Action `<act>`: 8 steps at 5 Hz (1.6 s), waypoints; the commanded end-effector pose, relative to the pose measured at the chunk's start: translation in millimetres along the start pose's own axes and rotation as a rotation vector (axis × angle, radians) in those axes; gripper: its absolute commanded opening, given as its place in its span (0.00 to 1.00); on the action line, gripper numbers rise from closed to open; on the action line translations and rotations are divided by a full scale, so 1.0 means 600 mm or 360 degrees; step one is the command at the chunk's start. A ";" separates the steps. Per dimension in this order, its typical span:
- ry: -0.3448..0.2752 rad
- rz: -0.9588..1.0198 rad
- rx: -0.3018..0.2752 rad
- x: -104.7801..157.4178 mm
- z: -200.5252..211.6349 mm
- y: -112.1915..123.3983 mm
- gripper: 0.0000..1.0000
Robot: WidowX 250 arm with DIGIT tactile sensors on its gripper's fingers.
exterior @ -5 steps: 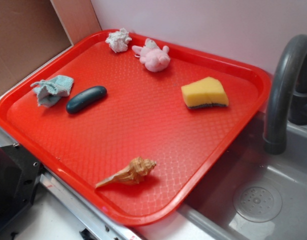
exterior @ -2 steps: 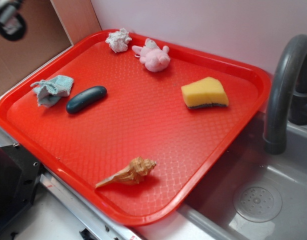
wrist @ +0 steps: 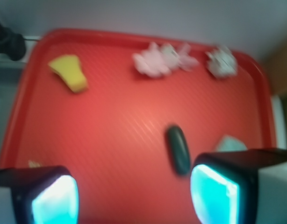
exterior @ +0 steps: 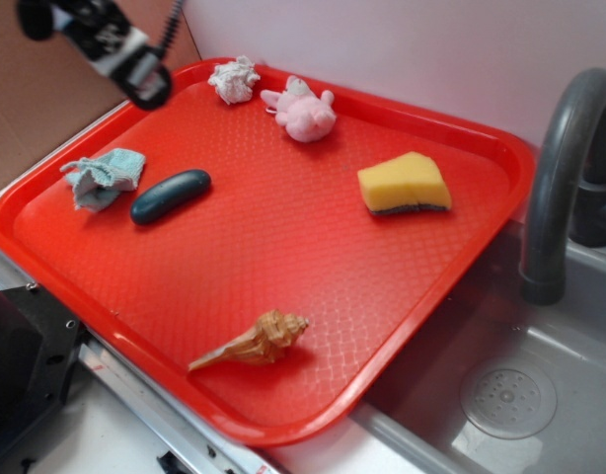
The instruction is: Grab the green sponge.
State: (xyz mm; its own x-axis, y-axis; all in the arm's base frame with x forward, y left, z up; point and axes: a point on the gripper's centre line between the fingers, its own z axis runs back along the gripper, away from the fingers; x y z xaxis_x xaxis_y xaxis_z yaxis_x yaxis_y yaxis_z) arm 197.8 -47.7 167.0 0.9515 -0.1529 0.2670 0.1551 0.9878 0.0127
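Red tray [exterior: 106,286] bears yellow wedge-shaped green sponge [exterior: 404,182], dark scouring underside.

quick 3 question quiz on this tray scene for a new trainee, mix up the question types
1. True or false: the gripper already holds the yellow foam sponge with the dark scouring face.
2. Multiple choice: what lies right beside the dark teal smooth oblong pebble?
A) the tan spiral seashell
B) the pale teal crumpled rag
C) the pink plush toy
3. Fill in: everything sits on a red plastic ____ next to the grey sink.

Key
1. False: the gripper hangs over the tray's far left corner, jaws apart in the wrist view, with the sponge across the tray.
2. B
3. tray
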 end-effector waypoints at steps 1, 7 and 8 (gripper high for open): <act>-0.0066 -0.0160 -0.0040 0.096 -0.085 -0.021 1.00; 0.0130 -0.0684 -0.0222 0.142 -0.258 -0.124 0.00; 0.0138 -0.0692 -0.0200 0.141 -0.262 -0.130 0.00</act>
State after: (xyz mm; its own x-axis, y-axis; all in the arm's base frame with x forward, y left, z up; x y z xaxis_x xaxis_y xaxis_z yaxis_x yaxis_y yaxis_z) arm 302.1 -129.0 22.4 0.8141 -0.5666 0.1270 0.5738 0.8186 -0.0259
